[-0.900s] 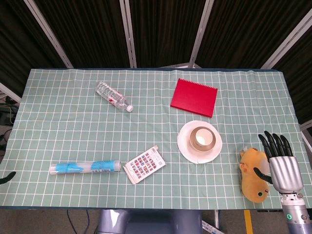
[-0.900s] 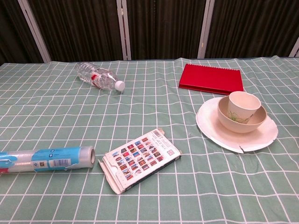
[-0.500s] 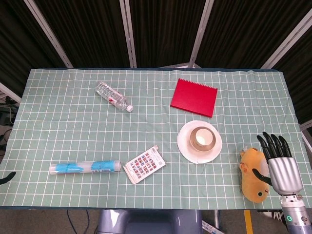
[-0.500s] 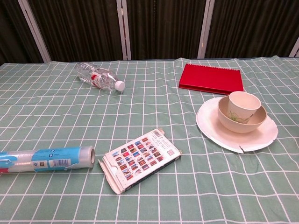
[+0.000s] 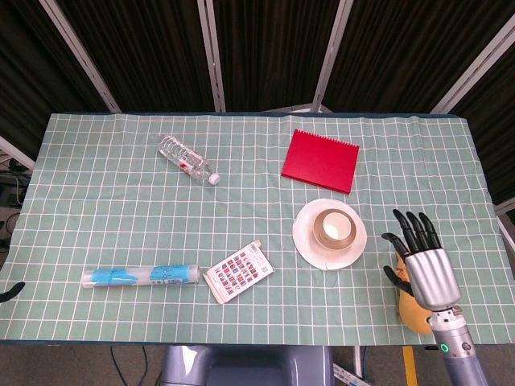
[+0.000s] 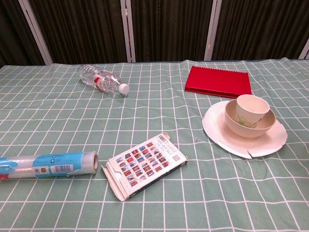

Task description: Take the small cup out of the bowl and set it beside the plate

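Shifted leftward since before, toward the plate [image 5: 306,235], and now covering most of the yellow plush toy [image 5: 417,315]: right hand [image 5: 424,268], fingers spread, holding nothing. Left hand almost out of sight. Still nested upright in the bowl [image 6: 260,127] on that plate: the small cup [image 6: 251,108]. Best approached from above, pinching the cup's rim without nudging the bowl.

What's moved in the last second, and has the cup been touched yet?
Only the right hand moved: it shifted left toward the plate, open and empty, now over the plush toy. The small cup is untouched, standing in the bowl. Bottle, notebook, card box and film roll stayed put.
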